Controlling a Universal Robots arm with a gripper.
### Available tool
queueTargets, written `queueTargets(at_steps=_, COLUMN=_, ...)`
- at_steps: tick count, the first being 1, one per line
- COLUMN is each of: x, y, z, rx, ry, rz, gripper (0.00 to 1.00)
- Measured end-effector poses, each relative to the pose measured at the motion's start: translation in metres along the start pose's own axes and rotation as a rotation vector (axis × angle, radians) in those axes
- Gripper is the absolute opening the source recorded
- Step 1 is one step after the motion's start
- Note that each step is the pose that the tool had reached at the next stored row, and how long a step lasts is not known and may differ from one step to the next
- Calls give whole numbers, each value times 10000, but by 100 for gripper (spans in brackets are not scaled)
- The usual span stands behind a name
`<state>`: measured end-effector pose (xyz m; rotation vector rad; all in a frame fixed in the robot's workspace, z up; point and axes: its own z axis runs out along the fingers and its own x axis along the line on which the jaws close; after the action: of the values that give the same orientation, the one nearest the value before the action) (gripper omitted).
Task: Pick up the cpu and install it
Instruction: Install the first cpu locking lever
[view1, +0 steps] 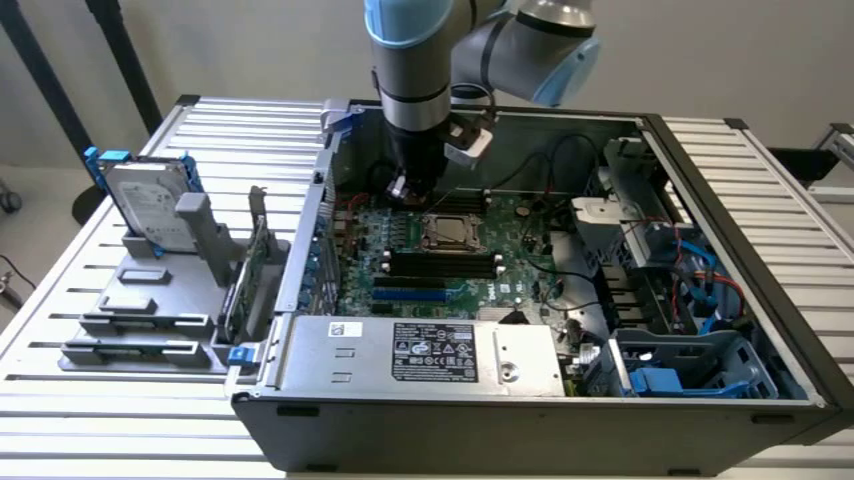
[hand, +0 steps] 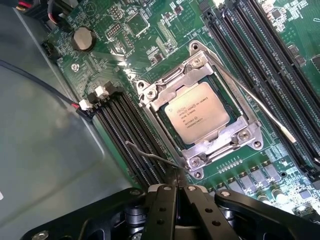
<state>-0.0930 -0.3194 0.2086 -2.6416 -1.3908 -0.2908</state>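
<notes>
On the exterior view's left you had the hard drive (view1: 144, 203) standing upright in its blue frame on a grey holder (view1: 150, 310), resting on the slatted metal surface (view1: 80, 260). Just beside it, towards the exterior view's right, sat the open computer case (view1: 534, 410) with the green motherboard (view1: 514, 225) exposed inside.

Your arm (view1: 416, 60) reached down into the case from twelve o'clock, and the gripper (view1: 404, 190) hung just above the board, at about ten o'clock from the socket. In the wrist view the gripper (hand: 176, 192) had its two black fingers (hand: 165, 210) pressed together, fully closed, with nothing between them.

The cpu (hand: 197, 112) lay flat in its socket frame (hand: 200, 117), silver top up, near the middle of the board; in the exterior view the cpu (view1: 449, 231) sat just beyond the black memory sticks (view1: 441, 262). A thin wire lever (hand: 250, 97) stood raised along one side of the socket, and another lever (hand: 150, 156) lay between the cpu and the fingertips. The gripper was near the cpu but not touching it.

At the exterior view's right were blue cables (view1: 701, 275) and drive bays (view1: 681, 370).
</notes>
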Motion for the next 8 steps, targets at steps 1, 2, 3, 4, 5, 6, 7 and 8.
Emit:
queueTargets(at_steps=1, x=-1, y=1, z=6, rx=-1, ry=-2, rz=0, gripper=11)
queueTargets(at_steps=2, x=-1, y=3, z=12, rx=-2, ry=-3, rz=0, gripper=11)
queueTargets(at_steps=3, x=-2, y=4, z=18, rx=-3, ry=-5, rz=0, gripper=11)
queueTargets(at_steps=4, x=-1, y=7, z=23, rx=-4, ry=-8, rz=-1, gripper=11)
queueTargets(at_steps=5, x=0, y=11, z=28, rx=-6, ry=-10, rz=-1, gripper=11)
queueTargets(at_steps=6, x=3, y=17, z=33, rx=-7, ry=-13, rz=-1, gripper=11)
queueTargets(at_steps=7, x=6, y=23, z=38, rx=-9, ry=-17, rz=-1, gripper=11)
queueTargets(at_steps=8, x=10, y=30, z=42, rx=-10, ry=-20, rz=-1, gripper=11)
